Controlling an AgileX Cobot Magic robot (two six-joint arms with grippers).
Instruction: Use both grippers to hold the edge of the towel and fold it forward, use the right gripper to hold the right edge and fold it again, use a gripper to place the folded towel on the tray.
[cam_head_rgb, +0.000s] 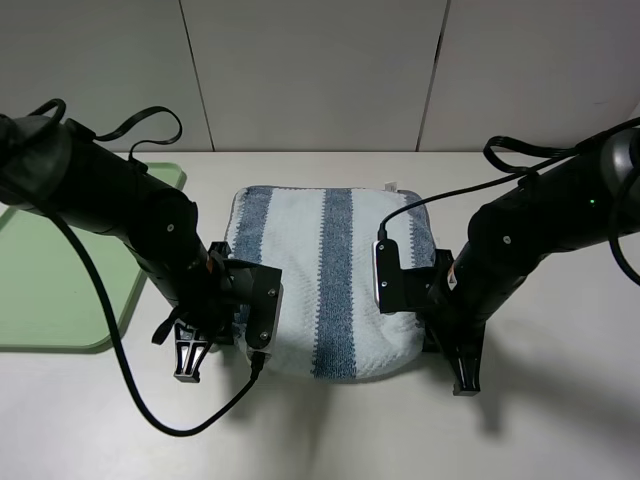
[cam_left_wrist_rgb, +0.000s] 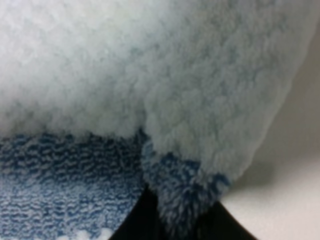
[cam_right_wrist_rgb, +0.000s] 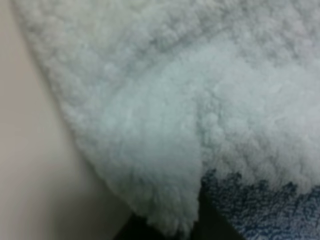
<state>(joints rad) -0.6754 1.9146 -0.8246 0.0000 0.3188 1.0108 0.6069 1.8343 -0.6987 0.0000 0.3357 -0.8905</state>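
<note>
The towel (cam_head_rgb: 330, 270) lies mid-table with the left hand (cam_head_rgb: 200, 345) and right hand (cam_head_rgb: 455, 355) each pinched shut on a near corner, so I judge the forward fold barely begun, with the second fold and placement on the left-edge tray (cam_head_rgb: 60, 300) undone.

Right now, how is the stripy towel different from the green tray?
The towel is white with blue stripes; the tray is plain pale green. The towel looks soft and fluffy; the tray looks flat and smooth, with a low rim. The towel lies in the middle, pinched at its near corners by the left gripper and the right gripper; no gripper holds the tray, off to the left. Both rest on the table.
</note>
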